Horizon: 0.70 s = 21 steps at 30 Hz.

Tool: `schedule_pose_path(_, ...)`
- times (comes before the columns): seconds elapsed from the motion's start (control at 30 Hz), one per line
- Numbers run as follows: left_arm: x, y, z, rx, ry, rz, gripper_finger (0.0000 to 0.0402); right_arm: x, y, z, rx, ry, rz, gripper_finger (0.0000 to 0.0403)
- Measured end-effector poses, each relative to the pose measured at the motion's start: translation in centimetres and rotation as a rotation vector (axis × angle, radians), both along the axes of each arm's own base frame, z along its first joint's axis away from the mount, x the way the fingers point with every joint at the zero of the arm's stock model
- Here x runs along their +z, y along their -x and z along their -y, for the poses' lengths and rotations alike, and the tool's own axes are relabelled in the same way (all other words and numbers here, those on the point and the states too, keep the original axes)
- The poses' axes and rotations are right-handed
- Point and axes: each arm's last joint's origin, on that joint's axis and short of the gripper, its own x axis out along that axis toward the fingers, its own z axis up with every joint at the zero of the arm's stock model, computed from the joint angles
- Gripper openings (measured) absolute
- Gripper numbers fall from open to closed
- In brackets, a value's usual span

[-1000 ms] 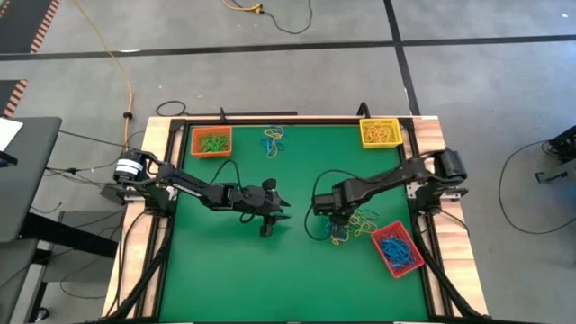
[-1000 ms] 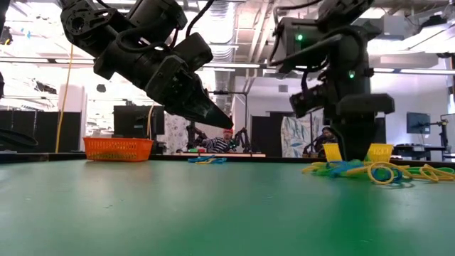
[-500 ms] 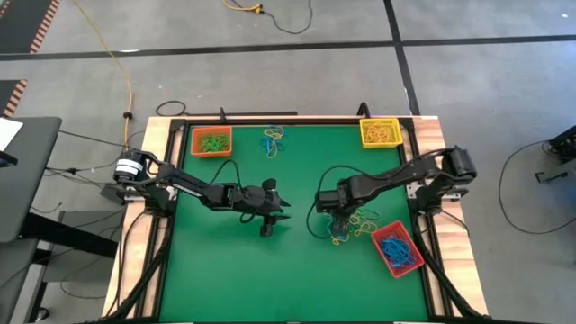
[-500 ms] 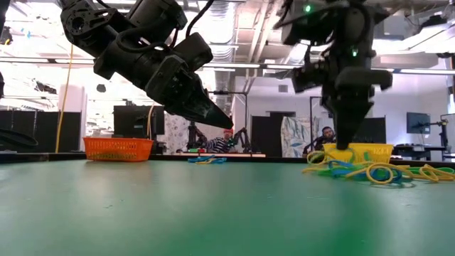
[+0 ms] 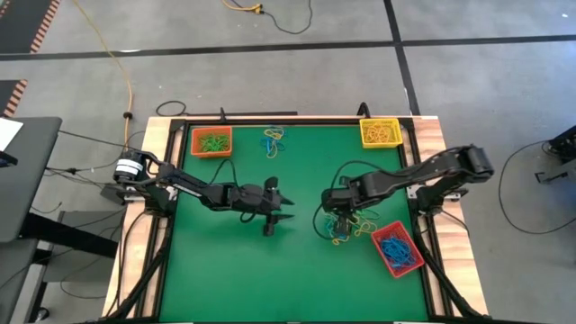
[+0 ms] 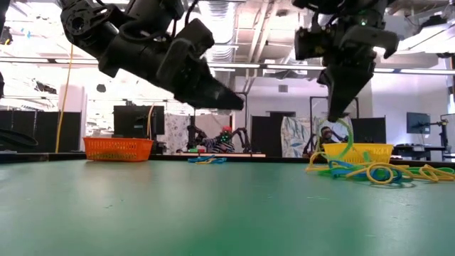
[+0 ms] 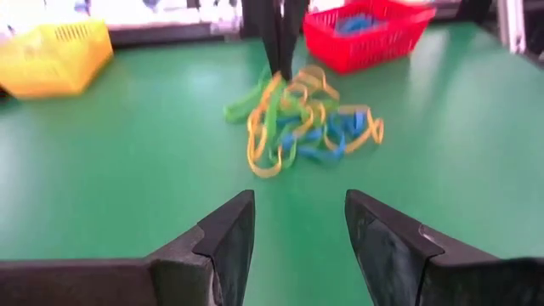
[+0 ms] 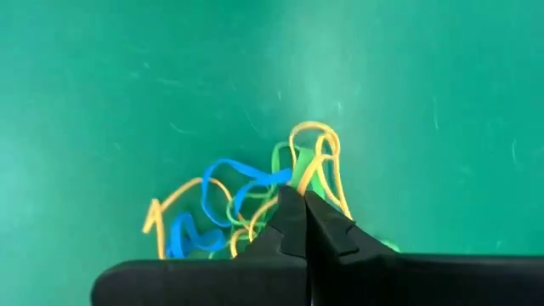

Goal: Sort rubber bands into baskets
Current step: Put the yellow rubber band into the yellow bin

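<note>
Lift | right end effector [image 6: 334, 117] pinched on a green band [image 6: 343, 133] above the desk's tangled pile [image 5: 346, 228] | raise slowly, shake off snags, head for orange basket [image 5: 211, 141] | left end effector [image 7: 297, 234] apart, moving.

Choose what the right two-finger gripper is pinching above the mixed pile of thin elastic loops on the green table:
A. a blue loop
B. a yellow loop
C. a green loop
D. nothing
C: in the low view a green rubber loop hangs from the shut right gripper, lifted above the pile.
</note>
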Motion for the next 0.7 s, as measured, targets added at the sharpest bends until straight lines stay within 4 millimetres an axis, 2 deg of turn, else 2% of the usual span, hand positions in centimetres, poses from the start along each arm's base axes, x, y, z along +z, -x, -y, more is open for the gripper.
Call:
schedule_pose_path(0.3, 1.4, -0.5, 0.1, -0.057, -0.052, 0.139, 0.0175, 0.8, -0.2, -1.5, 0.147, 0.022, 0.094, 0.0016)
schedule_pose_path(0.43, 1.7, -1.5, -0.1, -0.105, -0.037, 0.161, 0.0175, 0.9, -0.4, -2.0, 0.207, 0.034, 0.122, 0.0016)
schedule_pose_path(0.7, -1.3, -5.1, -0.8, -0.057, -0.026, 0.084, 0.0175, 1.9, -0.8, -2.7, 0.264, 0.040, 0.168, 0.0016)
